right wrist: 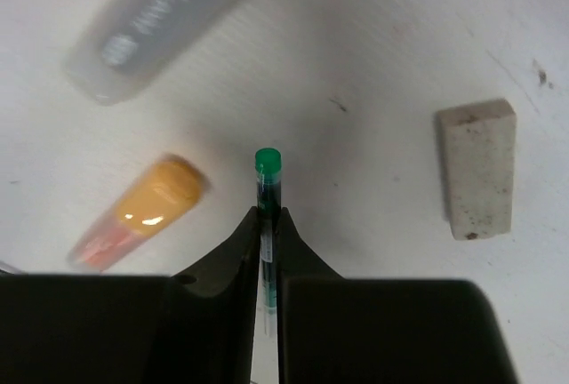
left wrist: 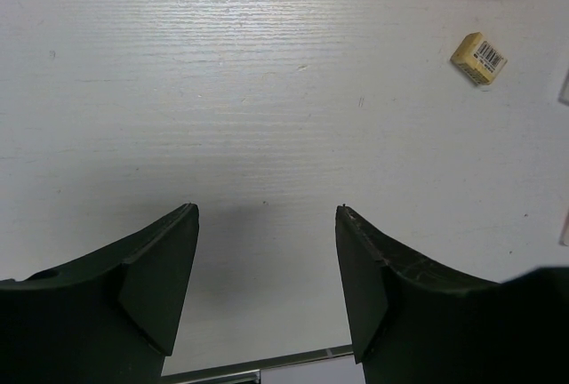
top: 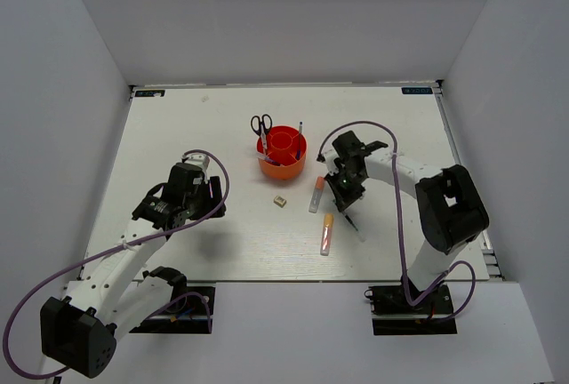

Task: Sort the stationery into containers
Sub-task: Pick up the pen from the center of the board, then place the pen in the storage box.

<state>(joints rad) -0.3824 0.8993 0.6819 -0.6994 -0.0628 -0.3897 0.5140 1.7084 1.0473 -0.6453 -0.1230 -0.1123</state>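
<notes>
While the left claw point(left wrist: 267, 215) gapes, the right claw point(right wrist: 268, 218) pinches a slim pen point(right wrist: 268, 180) (round green cap).

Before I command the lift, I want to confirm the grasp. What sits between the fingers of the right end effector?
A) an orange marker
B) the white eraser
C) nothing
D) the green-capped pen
D: in the right wrist view, the right end effector is pinched on the green-capped pen, while the white eraser and the orange marker lie off to either side, untouched.
</notes>
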